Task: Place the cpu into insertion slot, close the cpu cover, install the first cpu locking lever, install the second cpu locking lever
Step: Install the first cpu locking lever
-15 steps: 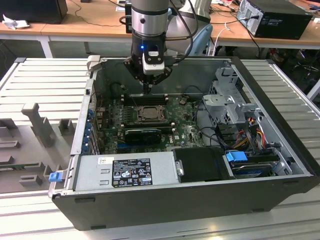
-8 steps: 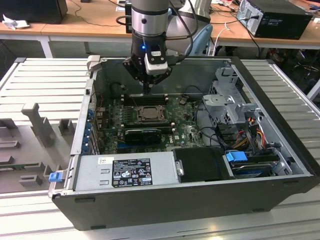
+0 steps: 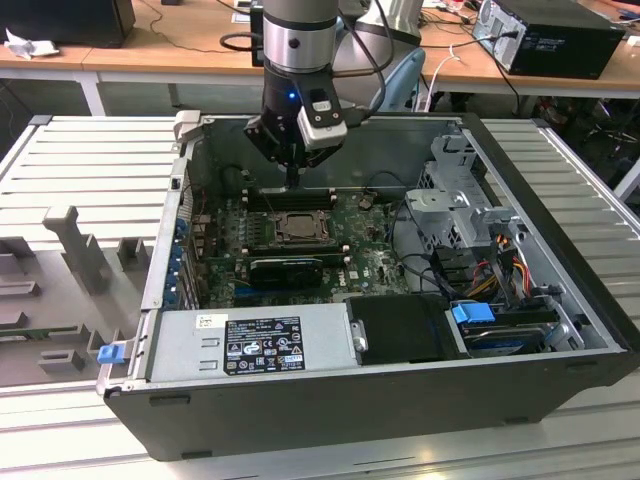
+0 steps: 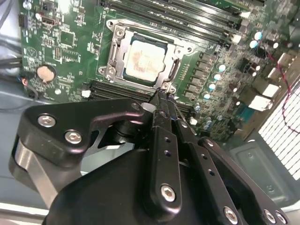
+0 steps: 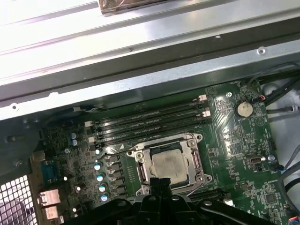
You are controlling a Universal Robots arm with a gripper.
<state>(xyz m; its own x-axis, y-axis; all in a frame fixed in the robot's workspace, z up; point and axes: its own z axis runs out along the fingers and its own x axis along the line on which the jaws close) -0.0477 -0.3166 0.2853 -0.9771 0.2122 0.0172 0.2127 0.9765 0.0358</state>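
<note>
Looking into the open computer case point(image 3: 400, 405) in the exterior view: the arm point(image 3: 295, 45) comes down from above. The gripper point(image 3: 293, 178) sits over the green board, well above the socket point(image 3: 297, 228). Its fingers read as one thin dark stem, and the wrist body hides their upper part. The chip cannot be told apart from the socket's metal in this view. A black card point(image 3: 287, 270) lies just in front of the socket, with a grey power supply point(image 3: 250, 345) nearer the front wall. A drive cage point(image 3: 455, 215) and tangled cables point(image 3: 500, 262) are at the exterior view's right.

Second wrist view: the gripper body covers the lower half. The fingers point(image 4: 164, 140) are pressed flat together with nothing between them. Their tips show against one corner of the socket frame, but are well clear above it. The chip point(image 4: 143, 58), pale with a brownish smear, sits in the socket. The cover point(image 4: 115, 56) lies flat around it, and the chip shows through the cut-out. A locking lever shows as a metal bar along the socket's right edge. Memory slots point(image 4: 187, 14) lie beyond, and a coin battery point(image 4: 46, 73) is off to one side.

First wrist view: the gripper point(image 5: 159, 182) is cut off by the frame edge, its tips showing against the cover's point(image 5: 142, 164) near rim. The chip point(image 5: 167, 164) is framed inside. Memory slots point(image 5: 145, 119) lie between the socket and the case's metal wall point(image 5: 140, 47).
</note>
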